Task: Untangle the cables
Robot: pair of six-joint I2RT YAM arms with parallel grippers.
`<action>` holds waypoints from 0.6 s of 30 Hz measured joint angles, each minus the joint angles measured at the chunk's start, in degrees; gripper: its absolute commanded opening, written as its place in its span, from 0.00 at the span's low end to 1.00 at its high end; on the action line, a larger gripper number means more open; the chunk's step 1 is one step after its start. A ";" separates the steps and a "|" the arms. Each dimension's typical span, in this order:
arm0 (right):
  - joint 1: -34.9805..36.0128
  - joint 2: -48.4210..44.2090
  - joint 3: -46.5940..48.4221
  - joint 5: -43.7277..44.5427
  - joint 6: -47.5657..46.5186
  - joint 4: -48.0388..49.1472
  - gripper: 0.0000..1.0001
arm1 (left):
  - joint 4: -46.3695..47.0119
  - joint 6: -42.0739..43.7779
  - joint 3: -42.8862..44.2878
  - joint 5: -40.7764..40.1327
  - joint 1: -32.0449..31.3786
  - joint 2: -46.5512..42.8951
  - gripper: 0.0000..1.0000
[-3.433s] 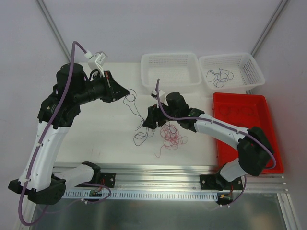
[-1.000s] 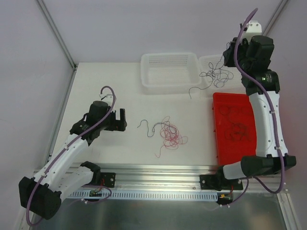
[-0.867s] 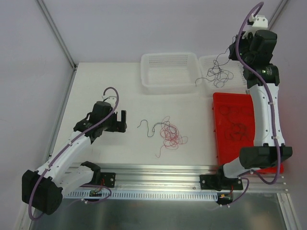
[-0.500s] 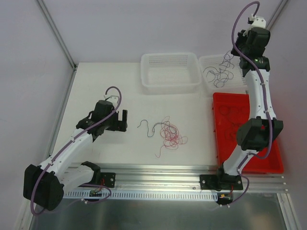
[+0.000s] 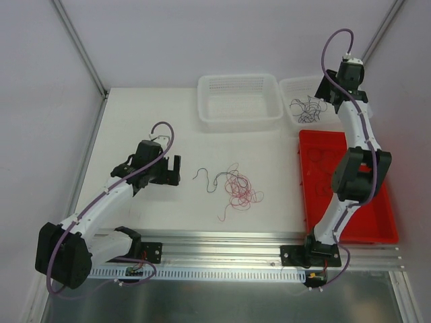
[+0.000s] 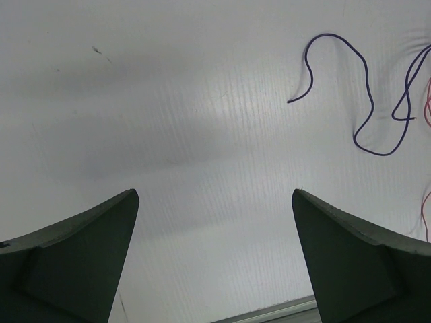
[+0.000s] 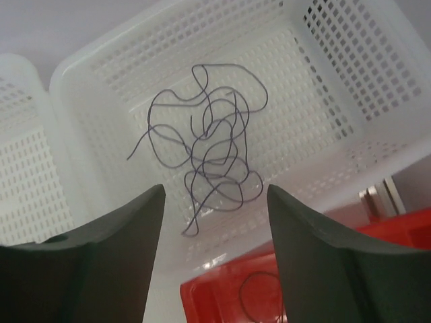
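Top view: left gripper [image 5: 174, 169] sits low over the table [image 5: 135, 114], left of the loose cables, jaws apart, nothing in them. Red cable tangle [image 5: 239, 188] lies mid-table, with one strand trailing toward the near edge. Purple cable [image 5: 205, 178] lies just left of it, close to or touching its edge; hard to tell at this resolution. Right arm is stretched to the far right corner, with the right gripper [image 5: 328, 86] over the right basket [image 5: 289, 84]. Its jaw state is not readable from up here. Dark cable bundle [image 5: 308, 108] is inside that basket. Left basket [image 5: 239, 122] is just beside it. Red tray [image 5: 377, 215] is in front of the right basket, with thin loops [image 5: 322, 156] at its far end. Left wrist: both fingers [image 6: 67, 262] spread wide with bare table between them. The purple cable runs in an S-curve at upper right, well clear of the tips, and a red strand [image 6: 426, 94] shows at the right edge. Right wrist: fingers [image 7: 337, 256] spread, holding nothing. The dark cable bundle rests loose on the right basket's floor, beyond the tips. A red tray corner shows below, with one thin loop in it.
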 measured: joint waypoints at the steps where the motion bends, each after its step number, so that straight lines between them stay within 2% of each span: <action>1: 0.24 -2.23 -2.80 0.00 0.57 -0.83 0.67 | 0.02 0.00 0.00 0.20 0.00 0.07 0.99; 7: 4.20 -19.54 -18.36 -0.79 3.58 -4.33 0.67 | 0.07 -0.09 0.00 2.49 0.00 0.09 0.99; 12: 12.17 -33.59 -29.79 -3.69 7.15 -5.77 0.67 | 0.17 -0.20 0.00 5.29 0.00 0.11 0.99; 15: 18.75 -38.12 -37.46 -4.85 9.22 -5.68 0.66 | 0.24 -0.55 0.20 8.31 0.00 0.59 0.99; 18: 25.46 -38.77 -45.27 -6.99 11.61 -5.09 0.66 | 0.48 -1.18 0.55 10.75 0.00 1.75 0.99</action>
